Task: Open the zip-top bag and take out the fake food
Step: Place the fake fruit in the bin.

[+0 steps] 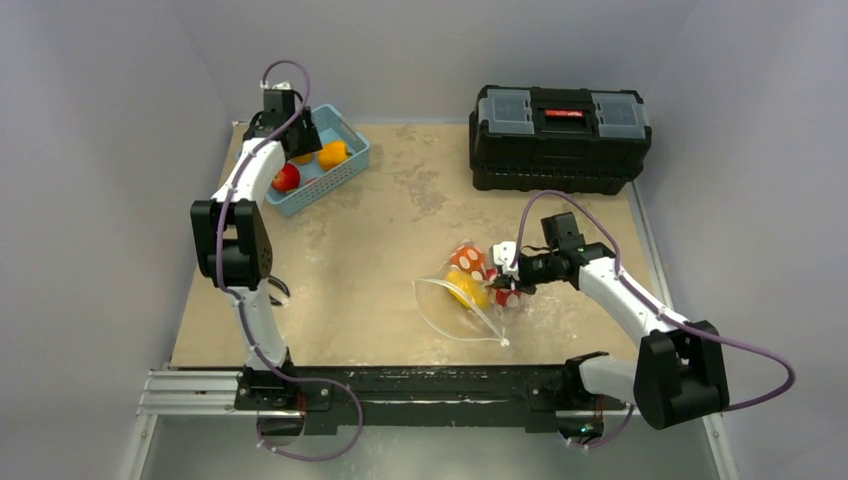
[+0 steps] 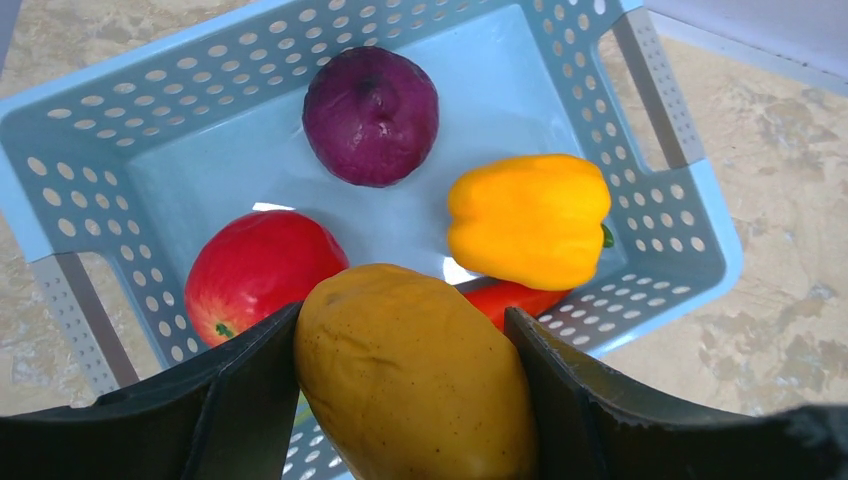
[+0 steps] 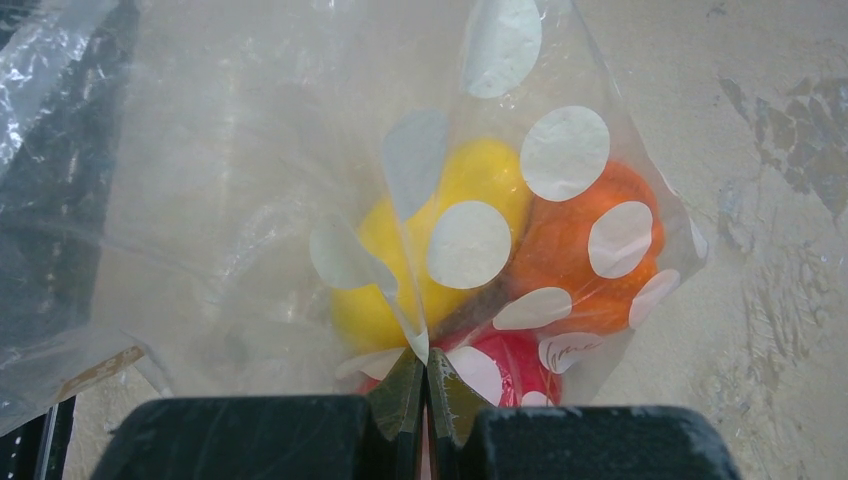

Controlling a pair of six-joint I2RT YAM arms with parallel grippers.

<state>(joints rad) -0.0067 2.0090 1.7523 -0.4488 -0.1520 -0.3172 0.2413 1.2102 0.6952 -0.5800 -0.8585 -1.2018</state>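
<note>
**Top view.** The light-blue perforated plastic basket (image 1: 355, 165) sits at 11 o'clock on the table. The left gripper (image 1: 300, 140) hangs directly over it. The clear polka-dotted zip-top bag (image 1: 450, 310) lies at 5 o'clock from table centre, well apart from the basket. The right gripper (image 1: 512, 272) is at the bag's 2 o'clock corner. Your right arm is the nearer one to the bag, your left to the basket. A black plastic toolbox (image 1: 560, 135) stands at 1 o'clock, clear of both.

**Left wrist.** The left fingers are grasping a yellow-brown plastic mango (image 2: 415, 380), its long axis running along the fingers. The basket is straight below, so the release looks like a plain vertical drop. Already in the basket:
- a purple plastic onion (image 2: 370, 115) at 12 o'clock
- a yellow plastic bell pepper (image 2: 530, 220) at 3 o'clock
- a red plastic apple (image 2: 260, 275) at 8 o'clock
- a red piece under the pepper, too hidden to name

**Right wrist.** The right jaws are clenched on a fold of the bag's film. The rest of the fake food (image 3: 480, 230) sits inside the bag, just past the fingertips: yellow, orange and red pieces. You cannot see the zip strip in this view.
</note>
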